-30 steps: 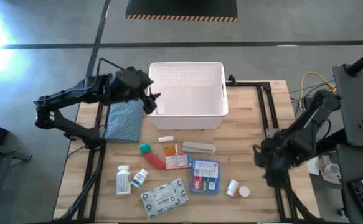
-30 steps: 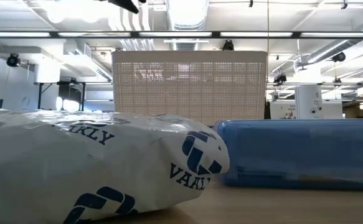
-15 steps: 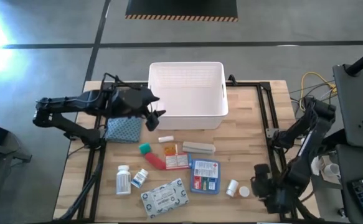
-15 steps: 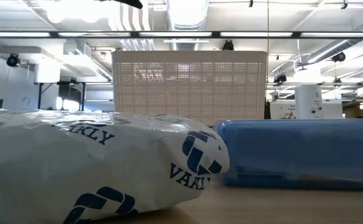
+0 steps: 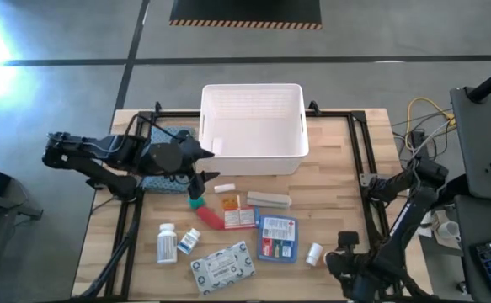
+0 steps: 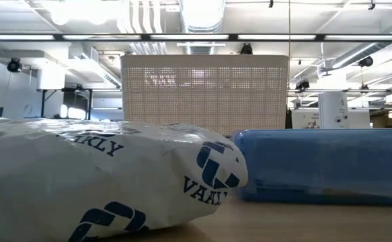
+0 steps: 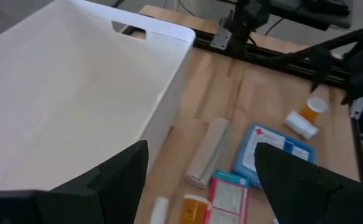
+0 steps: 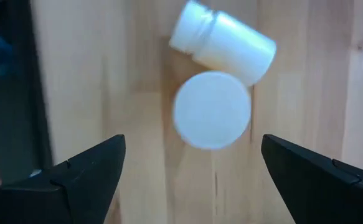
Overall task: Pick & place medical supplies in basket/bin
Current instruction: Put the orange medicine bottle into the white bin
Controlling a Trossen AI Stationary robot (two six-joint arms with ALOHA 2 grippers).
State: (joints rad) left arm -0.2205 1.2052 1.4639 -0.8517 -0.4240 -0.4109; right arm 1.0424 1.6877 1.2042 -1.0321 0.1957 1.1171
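Left gripper (image 5: 201, 172) hangs over the left-centre of the light wooden table (image 5: 338, 189), just off the near-left corner of the white rectangular plastic bin (image 5: 253, 130). Fingers (image 7: 116, 177) spread wide, nothing between them. Beneath the arm lies a blue-grey folded cloth (image 5: 168, 160), near the left edge.

The bin stands at the middle of the far edge; what shows of its inside in the high and left wrist views is bare.

The supplies lie in front of the bin, toward the near edge:
- white pill bottle with label (image 5: 167, 243), near-left, lying flat
- small blue-and-white packet (image 5: 189, 240) just beside it
- teal-capped piece (image 5: 195, 202) just below the left gripper
- red tube (image 5: 210, 218) touching the teal piece
- grey-white patterned flat pack (image 5: 221, 267) at the near edge
- small white stick (image 5: 223, 188) and an orange-capped vial (image 5: 229, 202), centre
- red-white packet (image 5: 239, 219)
- beige bar (image 5: 268, 199)
- blue-red packet (image 5: 277, 238)
- small white bottle on its side (image 5: 313, 252), with an upright orange vial with a round white cap (image 5: 330, 260) beside it, near-right

Right gripper (image 5: 346, 261) sits low at the near-right, directly over the white cap and the small bottle. Its fingers (image 8: 84, 177) are wide apart and hold nothing; the white-capped orange vial stands between them on the wood, touching the bottle (image 8: 223, 42).
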